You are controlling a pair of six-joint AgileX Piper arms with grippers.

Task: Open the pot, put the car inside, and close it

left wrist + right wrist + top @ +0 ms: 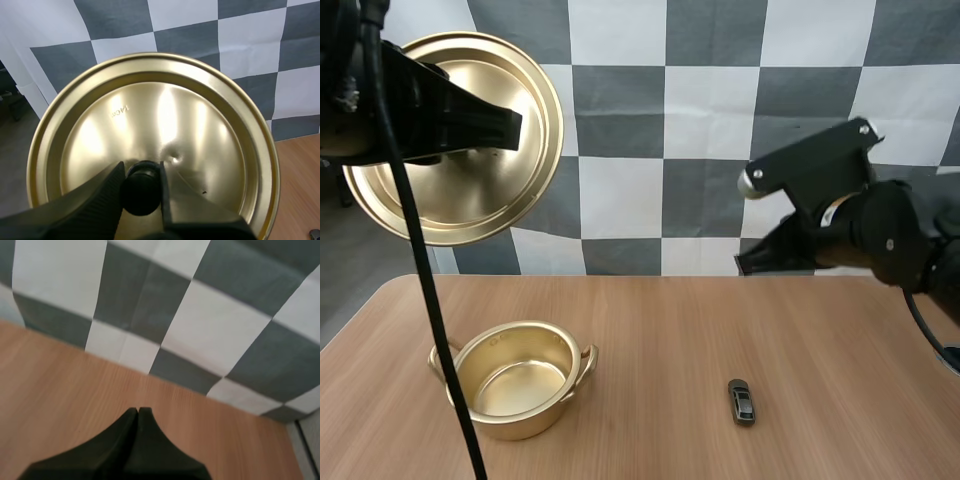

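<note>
left fingers [102, 192] pinch the black knob [141, 192] of the lid [165, 110], held high above the open pot [520, 425]; on so small a grip the tilted lid could swing or slip. right fingers [125, 445], pressed together, hang well above the car [741, 401] on the worktop [720, 320]. the high view shows car and pot; the left wrist view shows the pinch.

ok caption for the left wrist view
Left gripper pinching the black knob of the gold pot lid.
</note>
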